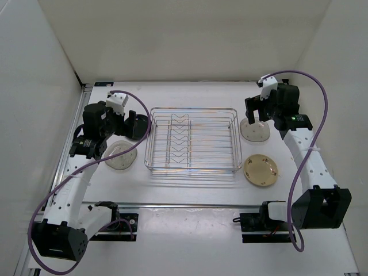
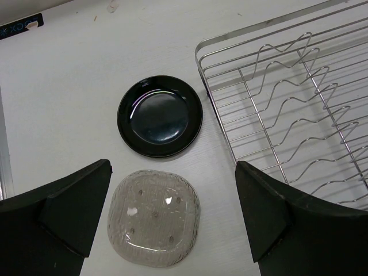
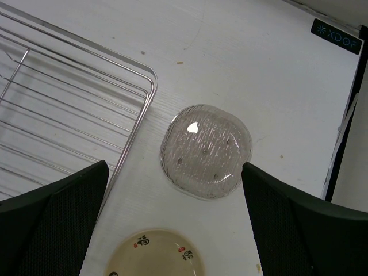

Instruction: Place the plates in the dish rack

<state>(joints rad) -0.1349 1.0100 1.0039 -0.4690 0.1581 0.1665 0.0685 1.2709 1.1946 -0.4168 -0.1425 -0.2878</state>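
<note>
Here, chrome wire dish rack (image 1: 191,141) on white table (image 1: 190,195); glossy black round plate (image 2: 160,115), clear glass plate (image 2: 154,217) outside it, left. Left gripper (image 2: 172,215), right gripper (image 3: 175,213): jaws apart.

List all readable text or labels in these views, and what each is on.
"XDOF", pale letters beside a small star mark: on the dark sticker stuck to the white tabletop, right wrist view.
Partly readable: the second dark sticker, left wrist view, shows "XDO", its end partly covered.
Unreadable: small dark and red marks on the cream plate are too small.
Top view: nothing legible.
</note>
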